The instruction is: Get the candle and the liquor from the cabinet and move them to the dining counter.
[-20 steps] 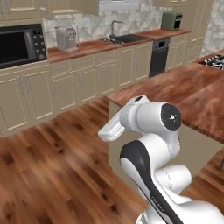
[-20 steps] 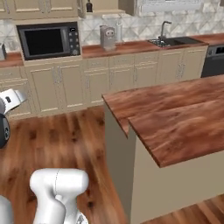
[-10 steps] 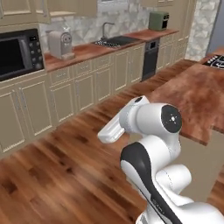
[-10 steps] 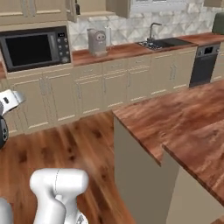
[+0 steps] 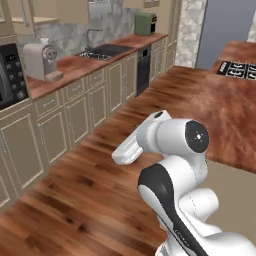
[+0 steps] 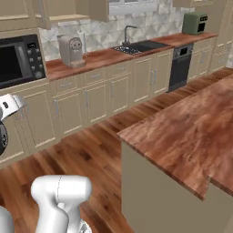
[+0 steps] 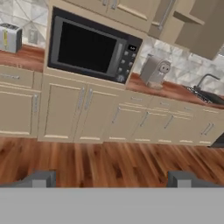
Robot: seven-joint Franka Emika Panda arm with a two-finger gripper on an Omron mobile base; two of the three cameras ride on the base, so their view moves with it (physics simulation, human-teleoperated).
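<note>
My gripper (image 7: 113,179) is open, its two dark fingertips (image 7: 41,178) wide apart with nothing between them, pointing at the lower cupboards under the microwave. The cabinet (image 7: 188,26) hangs above the worktop with a door swung open and a shelf showing; it also appears at the top of the right base view (image 6: 68,17). The candle and the liquor are out of view. The dining counter (image 6: 191,132), with its reddish wood top, fills the right side, and its black cooktop (image 5: 235,69) sits at the far end.
A black microwave (image 7: 92,48), a beige coffee machine (image 6: 70,50), a sink (image 6: 136,45) and a green toaster (image 6: 195,22) line the wall worktop. A dark dishwasher front (image 6: 179,68) stands under it. Open wood floor (image 5: 75,200) runs between the worktop and the island.
The whole picture has shifted in both base views, so the base has moved: the wall worktop slid left and the island looms larger. The gripper stayed open.
</note>
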